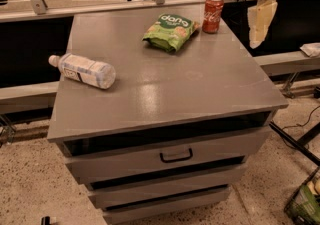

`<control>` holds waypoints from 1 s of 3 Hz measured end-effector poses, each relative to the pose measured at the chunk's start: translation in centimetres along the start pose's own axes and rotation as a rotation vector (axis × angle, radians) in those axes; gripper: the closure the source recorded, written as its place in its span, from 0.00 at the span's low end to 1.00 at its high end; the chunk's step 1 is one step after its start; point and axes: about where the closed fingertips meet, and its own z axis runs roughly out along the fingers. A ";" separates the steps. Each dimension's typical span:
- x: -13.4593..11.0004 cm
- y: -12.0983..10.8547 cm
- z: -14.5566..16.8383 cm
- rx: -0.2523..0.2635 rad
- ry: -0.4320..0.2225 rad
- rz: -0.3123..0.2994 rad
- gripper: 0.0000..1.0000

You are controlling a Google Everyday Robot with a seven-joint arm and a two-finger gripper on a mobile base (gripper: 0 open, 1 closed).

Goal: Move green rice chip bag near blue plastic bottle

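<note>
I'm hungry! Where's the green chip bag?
The green rice chip bag lies at the cabinet's back, beside the Coca-Cola can; the gripper hangs farther right.

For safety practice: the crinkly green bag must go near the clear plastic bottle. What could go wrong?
The gripper hangs right of the grey cabinet; reaching the green rice chip bag might topple the red soda can beside it. The blue plastic bottle lies sideways near the left edge and could roll.
</note>
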 end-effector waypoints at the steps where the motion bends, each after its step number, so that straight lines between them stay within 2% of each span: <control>1: 0.9 -3.3 2.6 -0.008 0.014 -0.180 0.00; 2: 0.8 -6.2 5.2 0.021 -0.029 -0.335 0.00; 3: 0.0 -8.7 9.2 0.041 -0.071 -0.463 0.00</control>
